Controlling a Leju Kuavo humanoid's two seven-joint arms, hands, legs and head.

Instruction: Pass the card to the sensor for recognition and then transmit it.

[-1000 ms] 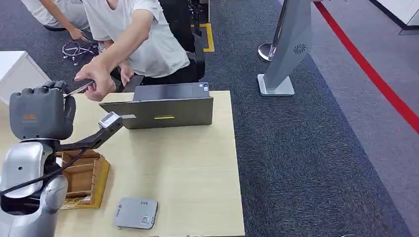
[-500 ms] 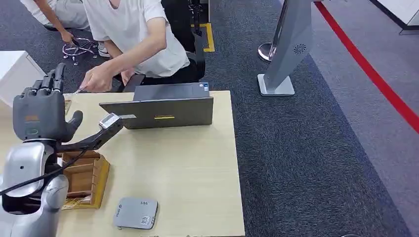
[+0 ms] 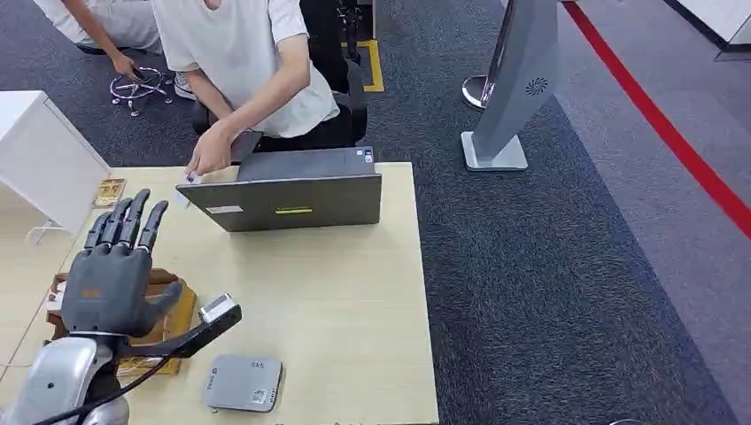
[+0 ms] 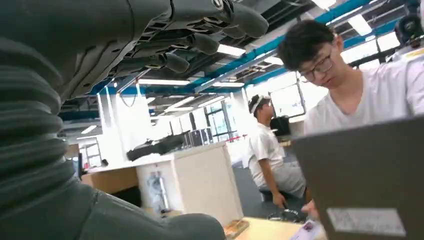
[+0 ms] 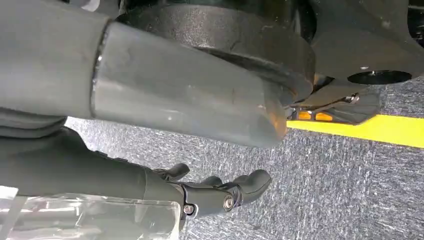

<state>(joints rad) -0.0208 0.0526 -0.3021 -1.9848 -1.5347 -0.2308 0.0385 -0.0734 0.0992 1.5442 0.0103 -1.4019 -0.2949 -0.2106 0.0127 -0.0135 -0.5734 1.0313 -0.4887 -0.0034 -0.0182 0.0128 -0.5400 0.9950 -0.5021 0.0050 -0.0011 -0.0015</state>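
Card, small and pale, sits pinched in a person's hand; left hand spread, holding nothing.

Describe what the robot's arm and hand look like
The left hand is dark grey with a small orange marking on its back, slim darker fingers and a thick thumb. A ribbed grey cover wraps the wrist. The left arm is shiny silver, with a black cable alongside and a black bracket carrying a small camera.

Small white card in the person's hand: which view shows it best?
Head view: the small white card sits pinched in the person's hand, beside the grey laptop. Left wrist view catches just a corner at the frame edge. Right wrist view faces the floor.
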